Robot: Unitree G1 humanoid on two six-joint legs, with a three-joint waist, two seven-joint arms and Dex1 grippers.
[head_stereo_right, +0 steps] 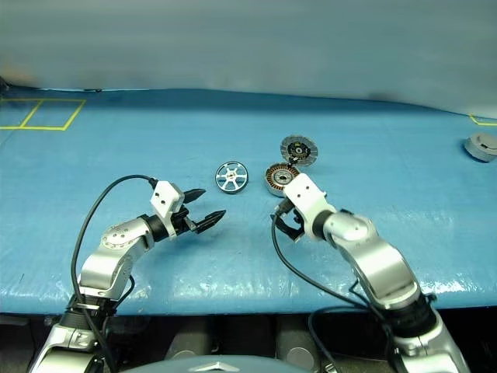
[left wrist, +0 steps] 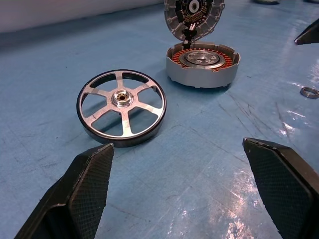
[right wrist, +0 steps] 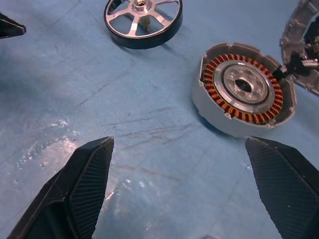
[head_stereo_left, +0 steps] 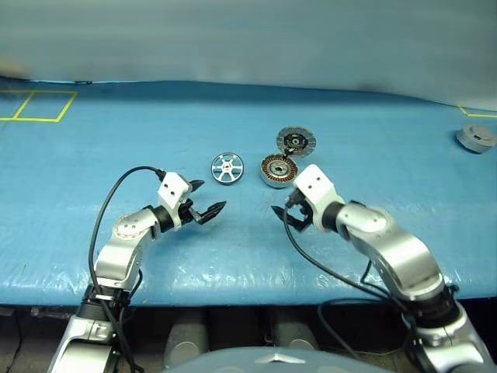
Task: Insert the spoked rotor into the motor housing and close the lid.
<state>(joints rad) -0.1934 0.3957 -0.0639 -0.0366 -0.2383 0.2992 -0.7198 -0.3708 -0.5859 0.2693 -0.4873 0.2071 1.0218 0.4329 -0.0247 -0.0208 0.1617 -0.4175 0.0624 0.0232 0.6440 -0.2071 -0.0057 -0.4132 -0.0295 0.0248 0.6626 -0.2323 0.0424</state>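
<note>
The spoked rotor (head_stereo_left: 227, 167), a shiny silver wheel, lies flat on the blue table. Just right of it sits the motor housing (head_stereo_left: 278, 169), its copper windings (right wrist: 215, 94) showing around a silver centre. The lid (head_stereo_left: 296, 141) stands hinged open at the housing's far edge, ribbed face towards me. My left gripper (head_stereo_left: 208, 198) is open and empty, a short way in front of the rotor (left wrist: 121, 107) and pointing at it. My right gripper (head_stereo_left: 289, 217) is open and empty too, tilted down just in front of the housing (right wrist: 241, 89).
A second grey round part (head_stereo_left: 475, 137) rests at the table's far right. Yellow tape squares (head_stereo_left: 39, 105) mark the back left. A small metal ring (left wrist: 309, 92) lies on the mat near the housing. The table's front edge runs beneath both arms.
</note>
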